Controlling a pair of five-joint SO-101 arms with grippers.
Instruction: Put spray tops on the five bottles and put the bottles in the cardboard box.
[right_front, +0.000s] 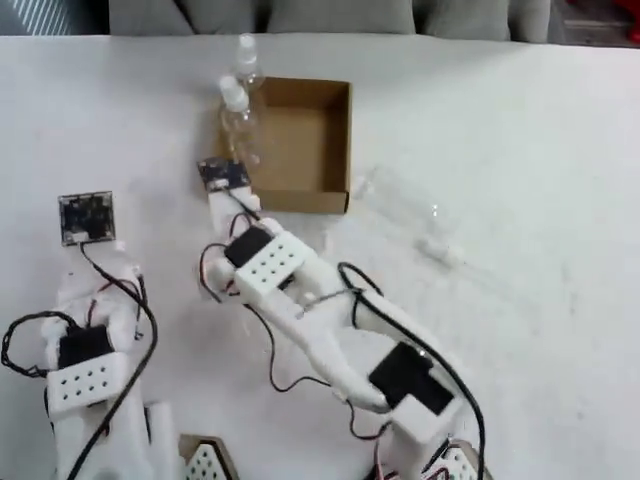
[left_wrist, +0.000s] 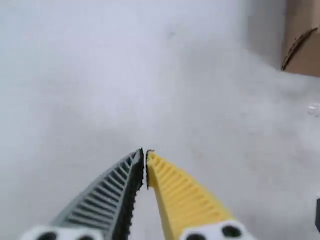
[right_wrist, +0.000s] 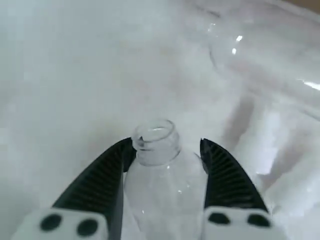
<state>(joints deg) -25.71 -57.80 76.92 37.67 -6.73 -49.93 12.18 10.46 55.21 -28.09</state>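
Observation:
My right gripper (right_wrist: 166, 144) is shut on a clear bottle (right_wrist: 160, 170), its black fingers (right_wrist: 102, 180) on both sides just below the neck. The neck is open, with no spray top on it. In the high view the right arm (right_front: 300, 290) stretches from the lower right to just in front of the cardboard box (right_front: 335, 140). Two bottles with white spray tops (right_front: 235, 98) stand at the box's far left side. My left gripper (left_wrist: 145, 155) is shut on nothing, low over bare table at the left.
Clear bottles (right_front: 405, 205) lie on the white table right of the box, and they show beyond the held bottle (right_wrist: 260, 55) in the right wrist view. The box's corner (left_wrist: 302, 35) shows in the left wrist view. Cables trail along both arms.

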